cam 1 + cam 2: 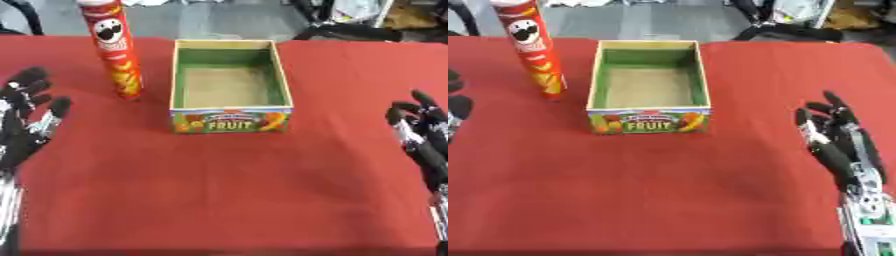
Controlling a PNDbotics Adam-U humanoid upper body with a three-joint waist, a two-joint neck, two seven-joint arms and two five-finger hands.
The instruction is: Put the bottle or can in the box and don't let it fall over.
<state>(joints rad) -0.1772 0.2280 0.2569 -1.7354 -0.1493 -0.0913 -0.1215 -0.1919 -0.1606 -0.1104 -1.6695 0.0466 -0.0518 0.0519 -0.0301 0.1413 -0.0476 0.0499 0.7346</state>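
Left robot hand [26, 122]: it lay at the near left edge of the worktop, fingers straight and spread, pointing away from the robot, holding nothing; the left eye view showed most of the hand, while the right eye view caught only dark finger ends at its left border.
Right robot hand [840, 142]: it rested at the near right side, fingers straight and slightly fanned, pointing up the worktop, with nothing in its grasp; the right eye view showed the silver wrist and forearm below it, which the left eye view cut off at its right border.
Worktop [227, 200]: it was covered in red cloth, and a broad bare stretch lay between the two hands.
Box [230, 87]: an open cardboard tray sat at mid-depth in the middle, with green inner walls and a plain brown floor; its near outer wall carried a fruit picture and the word FRUIT, the rest of the print too blurred to read.
Can [113, 47]: a tall red tube stood upright just left of the box, apart from its wall and well away from both hands; it bore a moustached face near the top and yellow chips lower down.
Can, cut off: its top edge ran out of both views.
Beyond the worktop: grey floor and dark shapes, hard to make out.
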